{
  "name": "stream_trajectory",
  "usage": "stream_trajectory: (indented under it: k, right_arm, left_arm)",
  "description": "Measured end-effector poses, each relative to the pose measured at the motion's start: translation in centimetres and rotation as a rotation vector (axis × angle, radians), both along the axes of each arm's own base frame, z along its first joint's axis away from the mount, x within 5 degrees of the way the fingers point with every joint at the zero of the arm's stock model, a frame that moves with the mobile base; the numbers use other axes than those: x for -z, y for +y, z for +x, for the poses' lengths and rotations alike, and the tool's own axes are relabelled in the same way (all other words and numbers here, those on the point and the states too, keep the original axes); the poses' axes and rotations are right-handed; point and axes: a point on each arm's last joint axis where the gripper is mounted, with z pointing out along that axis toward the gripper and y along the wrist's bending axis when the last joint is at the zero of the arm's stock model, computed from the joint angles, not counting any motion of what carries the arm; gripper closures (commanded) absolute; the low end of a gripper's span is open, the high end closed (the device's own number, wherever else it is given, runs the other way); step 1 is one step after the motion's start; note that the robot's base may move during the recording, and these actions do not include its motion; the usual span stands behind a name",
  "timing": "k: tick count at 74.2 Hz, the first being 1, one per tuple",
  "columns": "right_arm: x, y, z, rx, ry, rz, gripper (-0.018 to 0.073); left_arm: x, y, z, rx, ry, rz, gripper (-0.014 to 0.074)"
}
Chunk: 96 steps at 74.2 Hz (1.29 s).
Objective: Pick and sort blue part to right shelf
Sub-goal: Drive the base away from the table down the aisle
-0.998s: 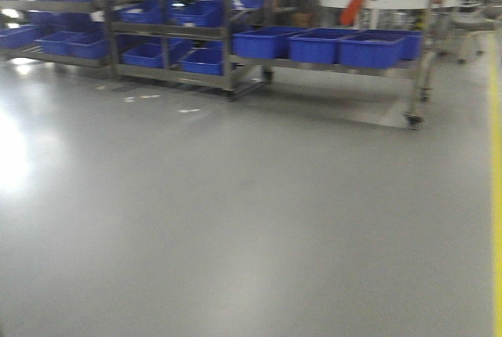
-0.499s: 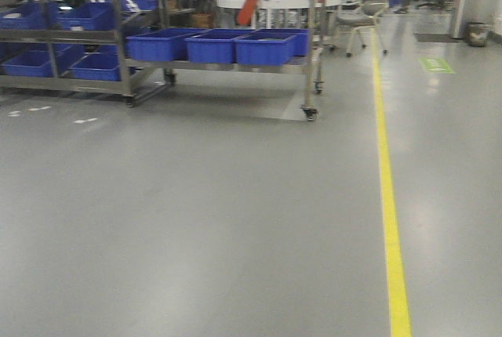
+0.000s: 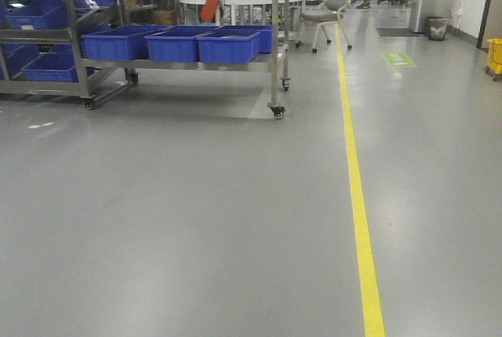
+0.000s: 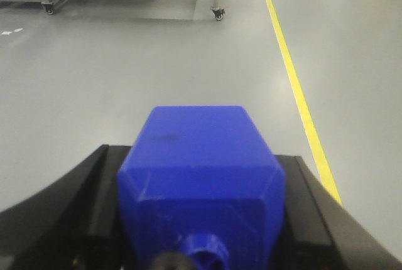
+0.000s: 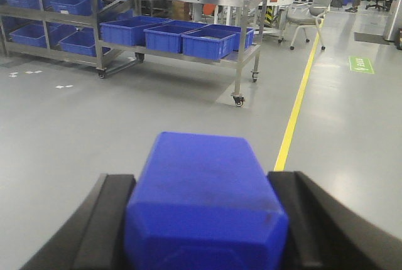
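Note:
A blocky blue part [image 4: 201, 176] with a round stub at its near end fills the left wrist view, clamped between the black fingers [image 4: 81, 201] of my left gripper [image 4: 200, 185]. A second blue part [image 5: 204, 201] sits the same way in my right gripper [image 5: 204, 210], squeezed between its black fingers [image 5: 314, 220]. Both are held above grey floor. A steel wheeled shelf [image 3: 274, 39] carrying blue bins [image 3: 227, 45] stands ahead at the upper left of the front view, and it shows again as the shelf [image 5: 248, 37] in the right wrist view. Neither gripper appears in the front view.
A yellow floor line [image 3: 357, 196] runs from near right toward the back. More racks with blue bins [image 3: 39, 16] stand at far left. An office chair [image 3: 325, 12], a bin [image 3: 438, 28] and a yellow object [image 3: 494, 55] stand behind. Grey floor lies between me and the shelves.
The front view has swung to the right: the shelves slid from centre to the upper left, and the yellow line moved from the right edge toward the middle.

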Motion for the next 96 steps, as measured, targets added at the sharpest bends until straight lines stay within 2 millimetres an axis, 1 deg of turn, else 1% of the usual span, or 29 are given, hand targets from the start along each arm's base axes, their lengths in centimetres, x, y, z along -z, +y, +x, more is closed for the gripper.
stream_trajectory:
  k: [96]
  right_arm:
    - [0.0,0.0,0.0,0.0,0.0,0.0,0.0302]
  left_arm:
    - [0.0,-0.01,0.0,0.001,0.0,-0.002,0.0346]
